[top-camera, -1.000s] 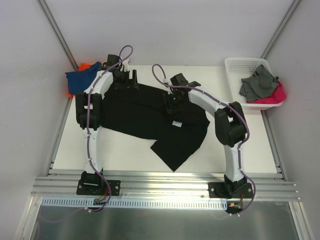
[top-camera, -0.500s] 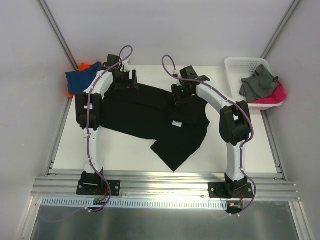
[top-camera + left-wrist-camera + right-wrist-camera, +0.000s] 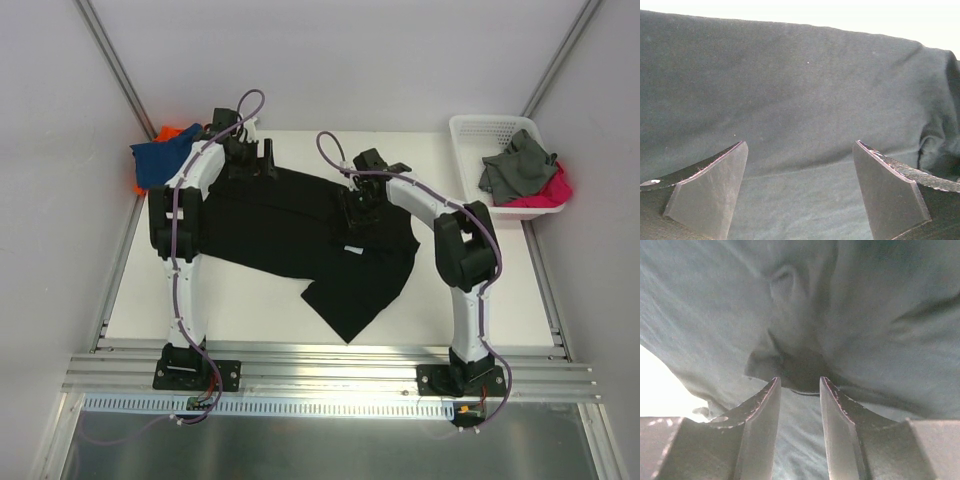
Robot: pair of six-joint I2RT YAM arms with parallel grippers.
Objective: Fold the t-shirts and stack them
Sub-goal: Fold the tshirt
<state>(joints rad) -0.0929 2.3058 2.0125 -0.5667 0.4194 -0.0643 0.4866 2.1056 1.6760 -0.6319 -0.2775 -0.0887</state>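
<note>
The black tee lies spread and rumpled mid-tabletop. The blue tee and orange tee sit bunched at the far left corner. The left pincer hangs wide open over the black tee's far edge, holding nothing. The right pincer stands half open at a pucker near the collar, gripping nothing. Closing there may catch only a wrinkle or grab both layers, and either would likely drag the fold crooked.
</note>
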